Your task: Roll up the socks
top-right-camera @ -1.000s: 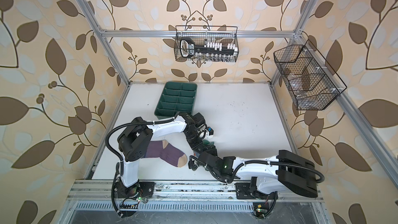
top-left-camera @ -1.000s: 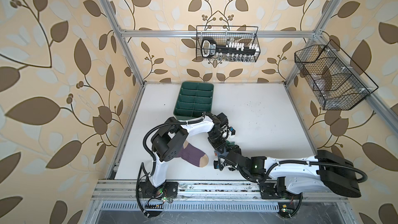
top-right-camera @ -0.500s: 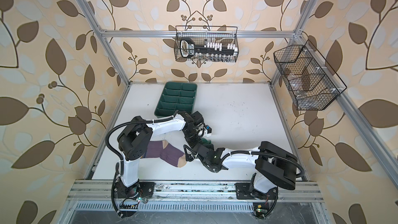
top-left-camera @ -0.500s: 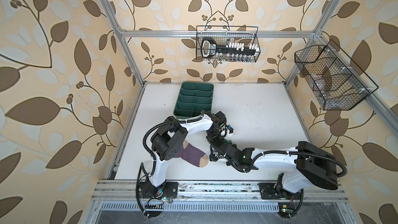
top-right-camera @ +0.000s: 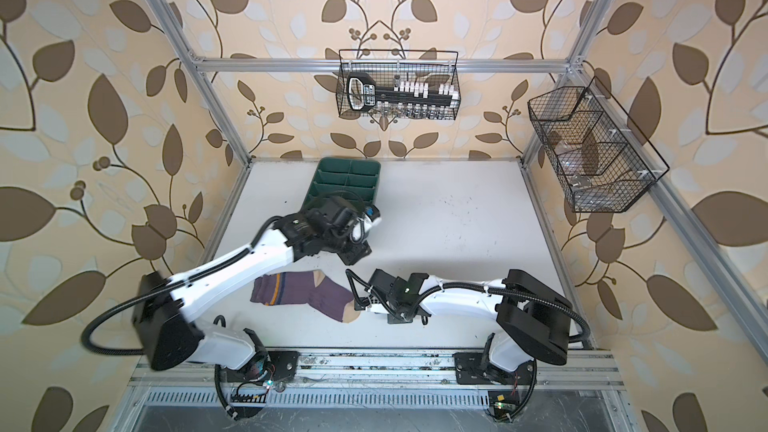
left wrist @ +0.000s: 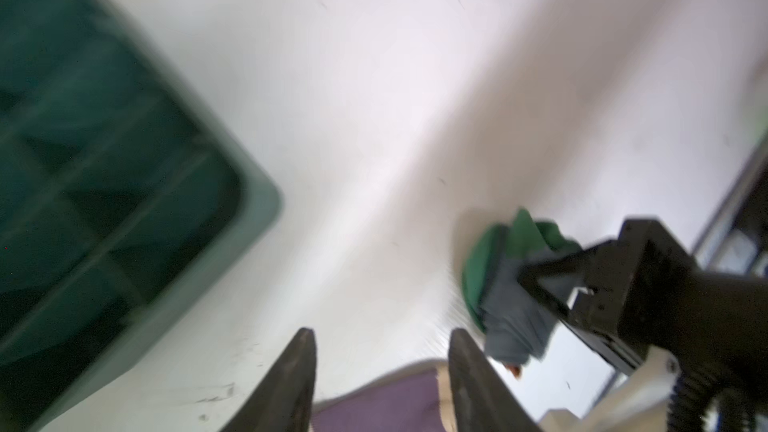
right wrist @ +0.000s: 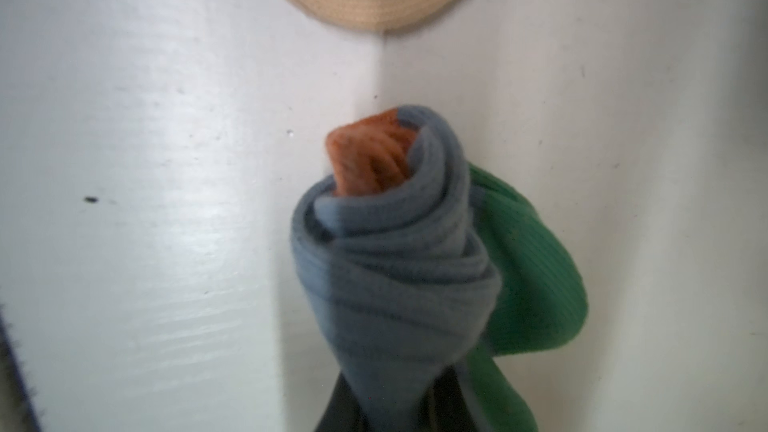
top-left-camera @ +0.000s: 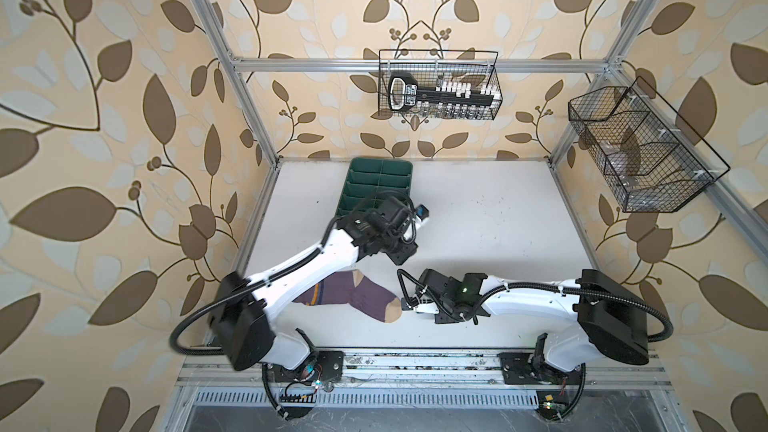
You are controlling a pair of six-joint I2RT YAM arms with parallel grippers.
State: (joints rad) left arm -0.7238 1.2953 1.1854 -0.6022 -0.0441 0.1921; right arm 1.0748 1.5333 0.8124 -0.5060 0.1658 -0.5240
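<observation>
Grey-blue sock: ribbed knit, folded into a loose bundle w/ orange cuff at the core and green toe flap loose on the outside. Right claw pinched narrow on it, front-centre of the smooth white surface, near tan toe of the purple sock. Purple sock lies flat, unrolled, L-shaped, orange/blue stripes by cuff, front-left. Left claw: pointed black fingers apart, moderate gap, nothing btwn them, above surface beside green plastic divider tray.
</observation>
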